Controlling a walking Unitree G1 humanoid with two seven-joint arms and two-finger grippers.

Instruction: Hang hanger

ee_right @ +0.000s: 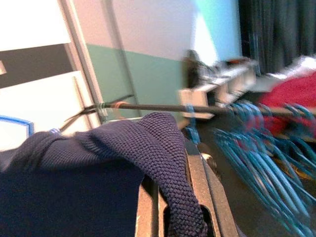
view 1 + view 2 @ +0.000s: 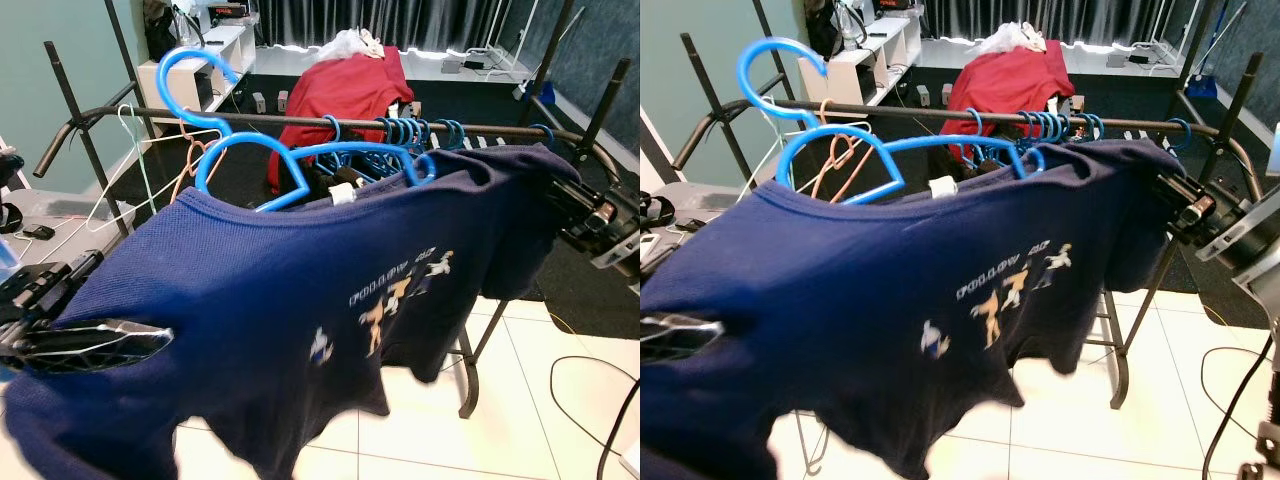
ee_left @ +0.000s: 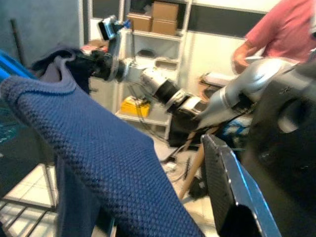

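Note:
A navy T-shirt (image 2: 300, 290) with small printed figures hangs on a blue hanger (image 2: 290, 155), stretched wide in front of the dark clothes rail (image 2: 280, 121). The hanger's hook (image 2: 188, 70) rises above the rail's left part; whether it touches the rail I cannot tell. My left gripper (image 2: 150, 340) is open at the shirt's left sleeve, one shiny black finger (image 3: 232, 197) lying on the cloth. At the shirt's right shoulder my right gripper (image 2: 562, 205) is shut on the fabric, which sits bunched between its fingers (image 1: 197, 197).
Several blue hangers (image 2: 415, 130) crowd the rail's right half, behind them a red garment (image 2: 340, 95). Thin white and orange hangers (image 2: 150, 170) hang at the left. A white shelf (image 2: 205, 60) stands beyond. Cables (image 2: 600, 400) lie on the tiles. A person in pink (image 3: 281, 29) stands behind me.

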